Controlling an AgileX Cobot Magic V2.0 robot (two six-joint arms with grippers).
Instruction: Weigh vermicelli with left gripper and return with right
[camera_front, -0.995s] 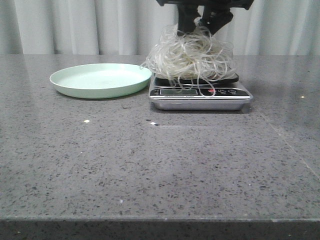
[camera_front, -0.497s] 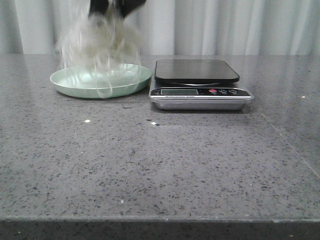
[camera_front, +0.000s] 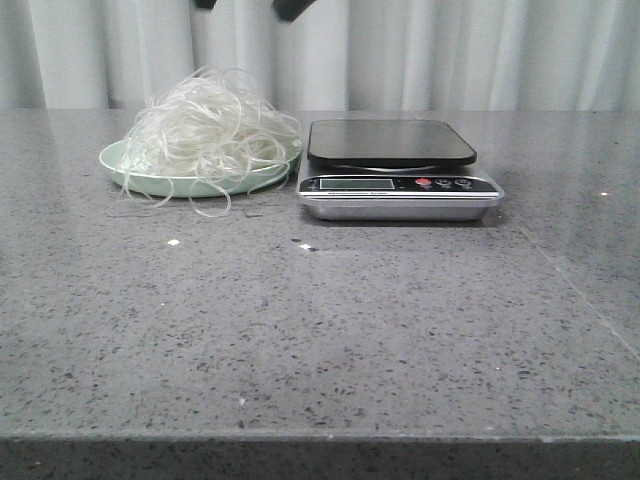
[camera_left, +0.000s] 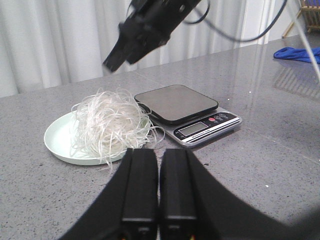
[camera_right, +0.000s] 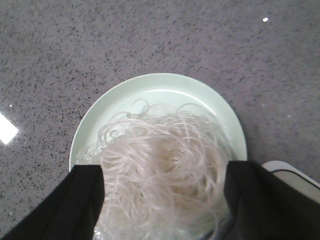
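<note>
The vermicelli (camera_front: 210, 125) is a loose white tangle heaped on the pale green plate (camera_front: 125, 172), with a few strands hanging over the front rim. It also shows in the left wrist view (camera_left: 107, 122) and the right wrist view (camera_right: 160, 165). My right gripper (camera_right: 165, 200) is open and empty, straight above the heap, its fingers (camera_right: 82, 200) wide apart. In the front view only its tips (camera_front: 247, 6) show at the top edge. My left gripper (camera_left: 159, 155) is shut and empty, low over the table, in front of the plate and scale. It does not show in the front view.
A digital kitchen scale (camera_front: 400, 170) with a bare black platform stands just right of the plate; it also shows in the left wrist view (camera_left: 177, 102). White curtains hang behind the table. A blue cloth (camera_left: 295, 52) lies far off to the right.
The vermicelli went from the scale to the plate in my right gripper, which let it go and rose above it. The scale platform is now bare.
</note>
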